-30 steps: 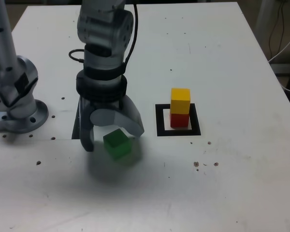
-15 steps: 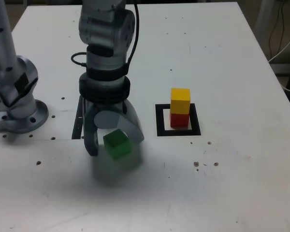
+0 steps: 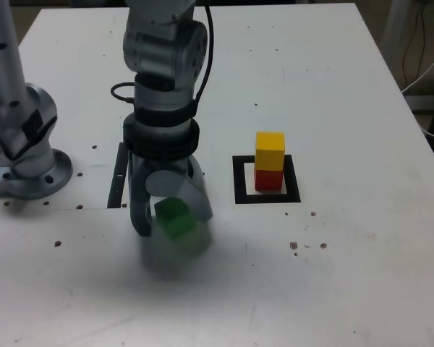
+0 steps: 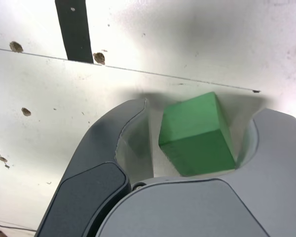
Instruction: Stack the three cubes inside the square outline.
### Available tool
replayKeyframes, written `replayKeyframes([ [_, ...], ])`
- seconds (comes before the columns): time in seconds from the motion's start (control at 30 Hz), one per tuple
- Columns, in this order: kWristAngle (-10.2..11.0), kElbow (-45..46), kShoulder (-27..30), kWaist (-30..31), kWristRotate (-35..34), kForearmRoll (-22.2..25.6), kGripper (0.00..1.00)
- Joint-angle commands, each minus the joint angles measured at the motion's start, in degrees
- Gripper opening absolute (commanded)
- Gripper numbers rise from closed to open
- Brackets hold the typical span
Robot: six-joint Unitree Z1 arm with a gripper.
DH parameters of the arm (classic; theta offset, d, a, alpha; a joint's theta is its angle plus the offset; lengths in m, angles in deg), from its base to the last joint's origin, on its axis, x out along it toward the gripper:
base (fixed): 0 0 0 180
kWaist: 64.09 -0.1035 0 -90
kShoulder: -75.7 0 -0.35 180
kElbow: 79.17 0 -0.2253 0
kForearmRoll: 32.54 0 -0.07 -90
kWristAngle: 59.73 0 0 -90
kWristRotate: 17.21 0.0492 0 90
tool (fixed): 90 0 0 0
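Nearest the camera in the exterior view, the green cube (image 3: 175, 217) sits on the white table (image 3: 333, 87) between the two fingers of the gripper (image 3: 170, 215), which is spread around it, jaws apart and not clamped. In the wrist view the green cube (image 4: 197, 134) shows a gap to the finger (image 4: 113, 143) on one side, while on the other side it lies close against the finger; contact there cannot be settled. The gripper's body hides the cube's near lower edge in that view, and in the exterior view the finger partly covers the cube. A narrow black strip (image 3: 118, 176) on the table is mostly in view beside the gripper. Farther off, toward the exterior view's right, the yellow cube (image 3: 270, 150) stands on the red cube (image 3: 268, 178) inside the square outline (image 3: 240, 181), well apart from the gripper. The arm's base (image 3: 25, 144) stands at the exterior view's left, its upper part cut off.
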Motion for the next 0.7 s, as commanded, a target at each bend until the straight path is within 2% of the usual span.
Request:
replayKeyframes([
  [0.0, 0.3, 0.2, -0.7, 0.1, -0.1, -0.7, 0.61],
  [0.2, 1.0, 0.1, -1.3, 0.1, -0.1, -2.2, 0.56],
  [0.5, 1.2, -0.1, -0.5, 0.0, -0.1, -3.6, 0.28],
  [0.67, 3.2, -1.0, 1.8, -0.4, 0.2, -0.7, 0.25],
])
